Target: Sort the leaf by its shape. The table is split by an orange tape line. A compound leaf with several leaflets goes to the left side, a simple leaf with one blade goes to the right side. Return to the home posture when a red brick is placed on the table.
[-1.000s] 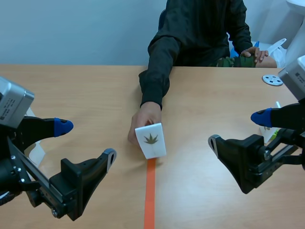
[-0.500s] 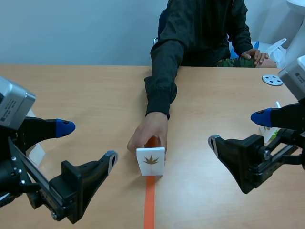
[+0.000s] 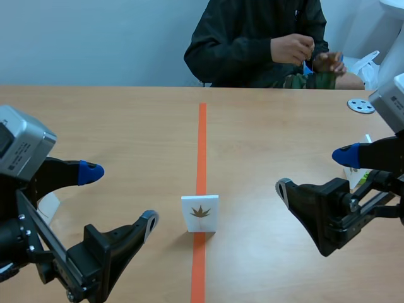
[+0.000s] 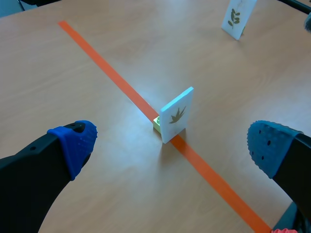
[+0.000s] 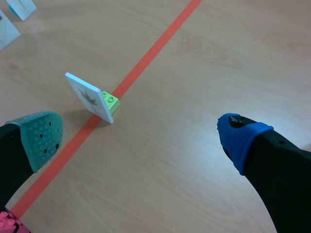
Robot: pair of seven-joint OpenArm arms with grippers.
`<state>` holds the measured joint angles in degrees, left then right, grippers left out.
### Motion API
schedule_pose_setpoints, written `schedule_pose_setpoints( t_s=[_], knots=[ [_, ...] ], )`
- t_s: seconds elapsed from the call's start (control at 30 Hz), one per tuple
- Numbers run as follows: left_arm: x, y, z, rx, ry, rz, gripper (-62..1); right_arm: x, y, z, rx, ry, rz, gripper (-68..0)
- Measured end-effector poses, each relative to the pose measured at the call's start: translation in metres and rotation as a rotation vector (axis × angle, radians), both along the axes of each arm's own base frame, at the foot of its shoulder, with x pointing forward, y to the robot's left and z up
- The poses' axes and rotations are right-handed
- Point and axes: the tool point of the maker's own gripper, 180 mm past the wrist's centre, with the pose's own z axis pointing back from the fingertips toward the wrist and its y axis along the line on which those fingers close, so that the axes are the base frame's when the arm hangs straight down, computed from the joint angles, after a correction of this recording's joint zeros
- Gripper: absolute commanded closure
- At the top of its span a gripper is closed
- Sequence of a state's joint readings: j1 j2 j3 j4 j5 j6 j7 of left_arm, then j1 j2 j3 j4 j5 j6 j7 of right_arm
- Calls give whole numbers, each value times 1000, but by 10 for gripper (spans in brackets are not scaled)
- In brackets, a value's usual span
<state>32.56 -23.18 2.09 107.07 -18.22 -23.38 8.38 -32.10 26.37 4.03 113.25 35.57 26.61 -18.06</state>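
Leaf card: a small white card (image 3: pixel 200 213) stands upright with its printed face toward the robot. It shows a brownish-olive leaf with several narrow pointed leaflets fanning from one short stem.
Support: a light green studded brick (image 5: pixel 111 102) touches the foot of the card's back.
Card's place: it stands on the orange tape line (image 3: pixel 201 139), ahead of both grippers and between them, and neither touches it. In the right wrist view it sits nearer the grey-green padded finger (image 5: pixel 43 137).
Left gripper (image 3: pixel 120 196): its fingers are spread wide with nothing between them. The pads (image 4: pixel 75 143) are blue.
Right gripper (image 3: pixel 314 172): its fingers are also spread wide and hold nothing.
Second card (image 4: pixel 236 17): it stands well ahead of the left gripper and bears a leafy sprig.
Person (image 3: pixel 252 44): seated across the table, hands held together.
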Motion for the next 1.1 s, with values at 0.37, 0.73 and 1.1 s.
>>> schedule_pose_setpoints(
  t_s=[0.37, 0.73, 1.1],
  knots=[
    [-4, 4, -41, -15, 84, 16, -623, 0, 0, 0, 0, 0, 0, -679],
    [20, -1, -67, 17, 36, -3, -623, 0, 0, 0, 0, 0, 0, -679],
    [27, -29, -96, 42, -7, -127, -623, 0, 0, 0, 0, 0, 0, -679]
  ],
)
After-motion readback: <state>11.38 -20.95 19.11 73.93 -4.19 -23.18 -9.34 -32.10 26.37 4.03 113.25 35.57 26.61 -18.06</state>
